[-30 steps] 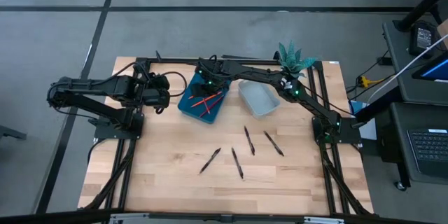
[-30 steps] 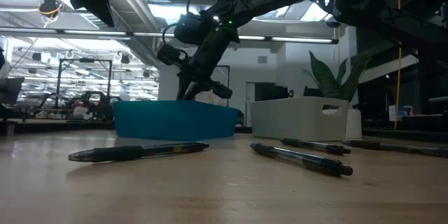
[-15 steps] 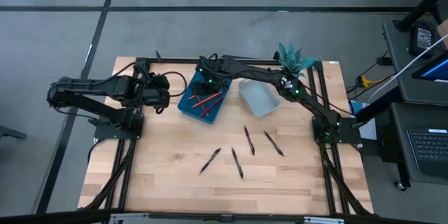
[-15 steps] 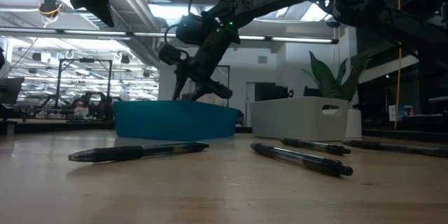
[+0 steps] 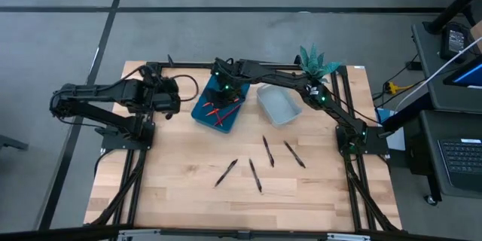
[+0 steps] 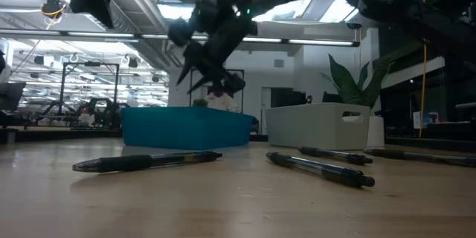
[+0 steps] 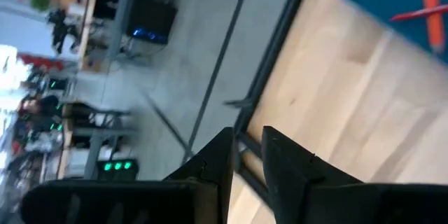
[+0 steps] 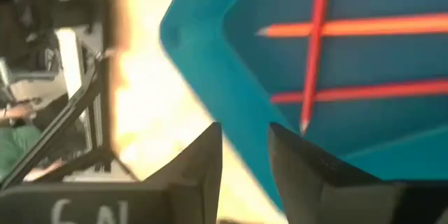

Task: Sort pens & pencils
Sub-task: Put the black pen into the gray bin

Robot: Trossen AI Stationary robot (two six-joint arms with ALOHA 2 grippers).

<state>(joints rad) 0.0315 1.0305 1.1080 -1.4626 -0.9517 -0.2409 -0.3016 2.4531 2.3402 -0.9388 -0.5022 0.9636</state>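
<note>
Wooden table (image 5: 173, 196): left gripper (image 5: 175, 98) parked at left, fingers nearly together, empty. Pencils (image 5: 221, 110) already lie in the blue bin (image 5: 202, 114), upper centre; right gripper (image 5: 223, 89) above, parted, empty. Four pens (image 5: 257, 175) remain loose, lower centre; grey bin (image 5: 280, 108) unfilled.

The pencils (image 5: 221, 110) lie crossed inside the left bin (image 5: 203, 112), at the back middle of the table (image 5: 173, 188). Just right of it sits a second bin (image 5: 279, 106), with a plant (image 5: 316, 62) behind that, at the table's back edge. The pens (image 5: 260, 164) lie scattered on the bare table in front of both bins. The right gripper (image 5: 223, 89) hangs over the left bin's back part; the left gripper (image 5: 178, 99) waits just left of that bin.
</note>
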